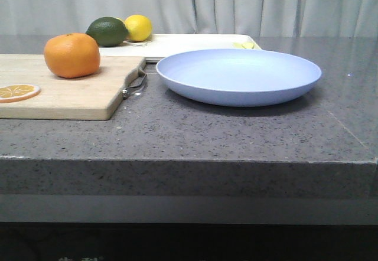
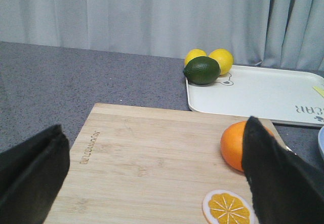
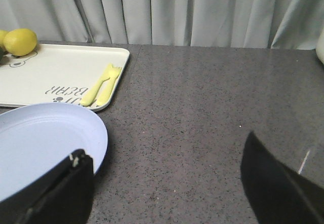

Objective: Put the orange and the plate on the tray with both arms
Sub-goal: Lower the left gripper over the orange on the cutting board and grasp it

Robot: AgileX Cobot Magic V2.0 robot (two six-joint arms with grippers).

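While the left gripper (image 2: 152, 183) hangs over the wooden cutting board (image 2: 152, 158) with its two black pointed fingers (image 2: 276, 178) spread wide, nothing sits between them but pale, fine-grained bamboo. Just past the right-hand finger of this gripper, partly hidden by it, rests the orange (image 2: 234, 144), round, slightly flattened, with dimpled skin; beside that same fingertip lies a thin flat orange slice (image 2: 228, 209) with a white rim. Farther ahead of the gripper, off the board, the tray (image 2: 263, 95) lies flat on the speckled grey stone table (image 2: 50, 77): smooth, cream-white, rectangular, with a low rim and rounded corners. At its far left corner sit a glossy dark green lime (image 2: 202, 70) and two yellow lemons (image 2: 221, 60), though whether they rest on the tray or just beside it is hard to tell.

The right gripper (image 3: 167, 183) is also spread wide and holds nothing, hovering over bare table. Its left-hand finger (image 3: 61, 193) overlaps the rim of the plate (image 3: 45, 143), a wide, shallow, matte lavender-blue round; contact cannot be judged. Beyond the plate, a small pale yellow fork (image 3: 101, 86) lies on the tray near its edge. From the front, the plate (image 1: 239, 75) sits just beside the board's metal handle (image 1: 134, 85), with the orange (image 1: 72, 55) on the board.
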